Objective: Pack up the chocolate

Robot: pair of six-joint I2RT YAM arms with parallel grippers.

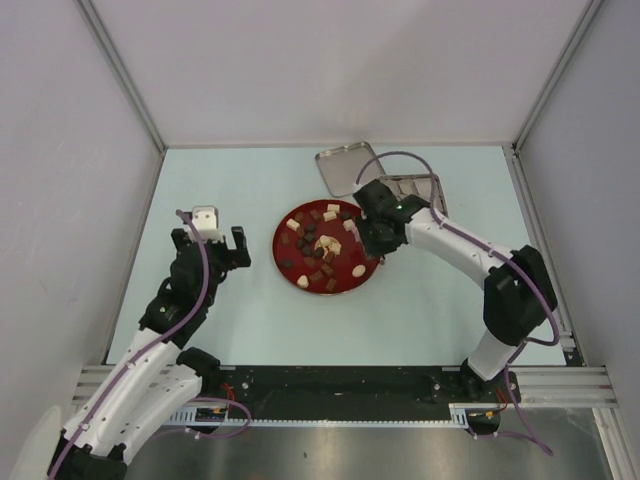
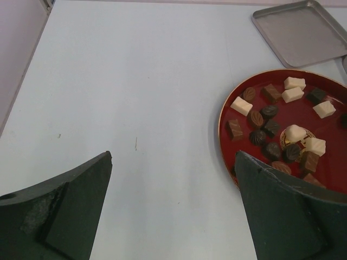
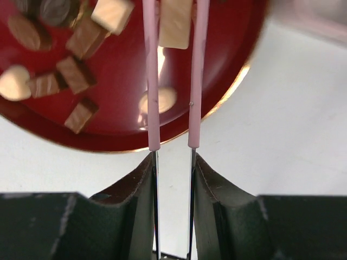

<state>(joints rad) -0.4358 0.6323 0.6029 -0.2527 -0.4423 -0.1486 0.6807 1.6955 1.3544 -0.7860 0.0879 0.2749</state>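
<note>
The chocolate [image 1: 325, 243] lies as many small dark, brown and cream-white pieces on the red plate [image 1: 279, 246] at the table's middle. My right gripper [image 1: 376, 238] is at the plate's right edge. In the right wrist view it [image 3: 173, 160] is shut on thin pink tongs [image 3: 152, 81]. The tong arms reach over the plate [image 3: 119, 116] and flank a cream-white piece [image 3: 174, 24], touching its sides. My left gripper [image 1: 210, 240] is open and empty, left of the plate. In the left wrist view it [image 2: 173, 157] hovers over bare table, with the plate [image 2: 223, 111] and chocolates [image 2: 293, 94] to its right.
A flat metal lid [image 1: 345, 166] lies behind the plate and also shows in the left wrist view [image 2: 301, 32]. A metal tin [image 1: 420, 190] sits to the lid's right, partly hidden by my right arm. Grey walls enclose the table on three sides.
</note>
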